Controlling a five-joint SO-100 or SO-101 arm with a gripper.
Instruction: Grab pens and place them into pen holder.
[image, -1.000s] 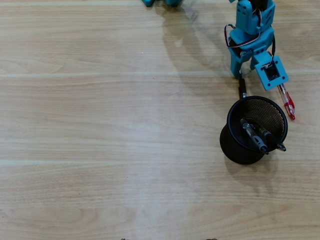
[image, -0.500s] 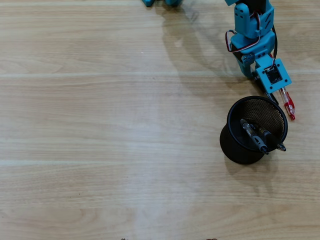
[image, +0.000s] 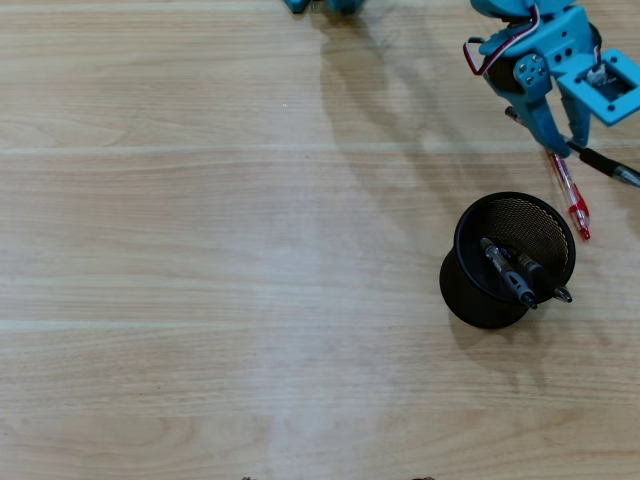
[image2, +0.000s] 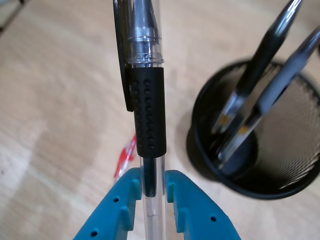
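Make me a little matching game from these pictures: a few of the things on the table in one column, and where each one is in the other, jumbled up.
Things:
1. red pen
2. clear pen with black grip
3. two dark pens
4. pen holder

Places:
A. standing on the wooden table, below the arm in the overhead view
B. lying flat on the table beside the holder
C. leaning inside the mesh cup
D. clamped between the blue jaws of the gripper

Pairs: 1-B, 2-D, 3-C, 4-A
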